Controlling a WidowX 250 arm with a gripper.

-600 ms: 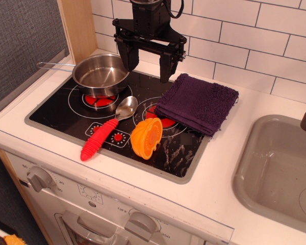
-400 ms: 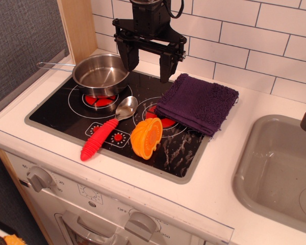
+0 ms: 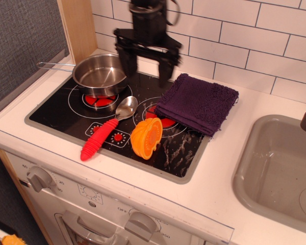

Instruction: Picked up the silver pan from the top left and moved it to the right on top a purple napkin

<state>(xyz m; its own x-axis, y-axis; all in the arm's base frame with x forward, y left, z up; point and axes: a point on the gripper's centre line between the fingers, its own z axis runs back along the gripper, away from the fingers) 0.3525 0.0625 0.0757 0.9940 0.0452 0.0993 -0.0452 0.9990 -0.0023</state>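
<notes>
The silver pan (image 3: pixel 100 74) sits on the back left burner of the black stovetop (image 3: pixel 61 112), its thin wire handle pointing left. The purple napkin (image 3: pixel 198 103) lies folded at the stove's back right corner, partly on the white counter. My gripper (image 3: pixel 145 71) hangs open and empty above the back of the stove, between the pan and the napkin. Its left finger is just beside the pan's right rim. It looks slightly blurred from motion.
A silver spoon with a red handle (image 3: pixel 104 130) lies in front of the pan. An orange ridged object (image 3: pixel 146 137) rests mid-stove. A grey sink (image 3: pixel 280 171) is at the right. A wooden panel (image 3: pixel 77 28) and white tile wall stand behind.
My gripper has shifted slightly left toward the pan and blurs with motion. The pan, napkin and other objects have not moved.
</notes>
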